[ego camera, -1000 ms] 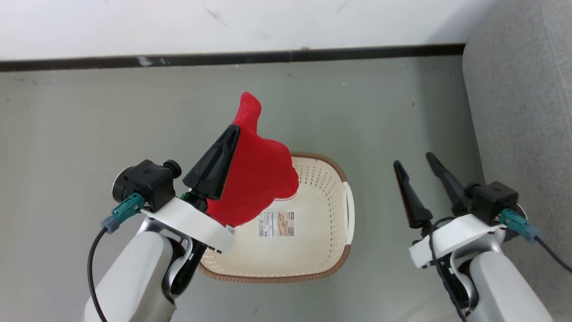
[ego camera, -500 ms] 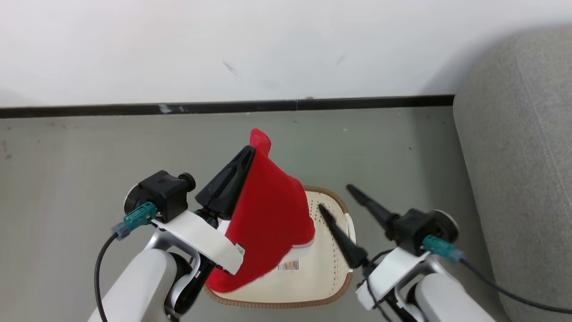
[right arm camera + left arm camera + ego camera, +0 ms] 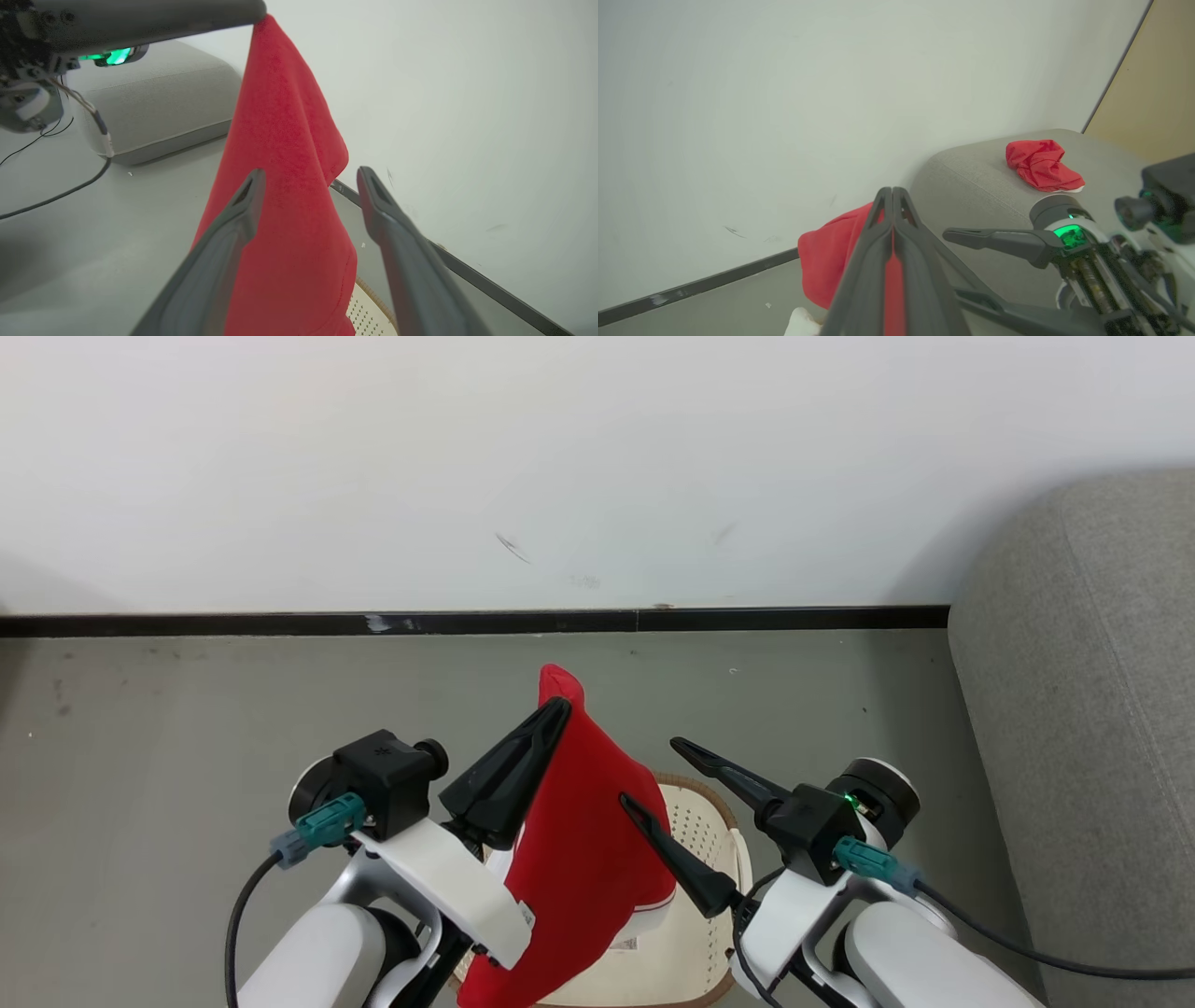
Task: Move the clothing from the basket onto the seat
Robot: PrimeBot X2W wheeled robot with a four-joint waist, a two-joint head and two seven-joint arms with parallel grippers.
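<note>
- Since the earlier frames, the right gripper (image 3: 649,770) has swung inward to just beside the hanging garment. The head camera has also tilted up (more wall shows).
- The left gripper (image 3: 558,707) has its fingers pressed together, pinching the bright red soft fabric clothing (image 3: 579,859) near its top.
- The clothing hangs limp in a draped cone over the oval cream perforated plastic basket (image 3: 702,826).
- The right gripper's fingers are spread wide and hold nothing. The fabric hangs just ahead of them.
- The lift looks complete, and a second grip seems to be in preparation. Transfer to the large grey woven-upholstery seat (image 3: 1074,728) is not yet done.
- A crumpled red garment (image 3: 1041,163) lies on the seat.
</note>
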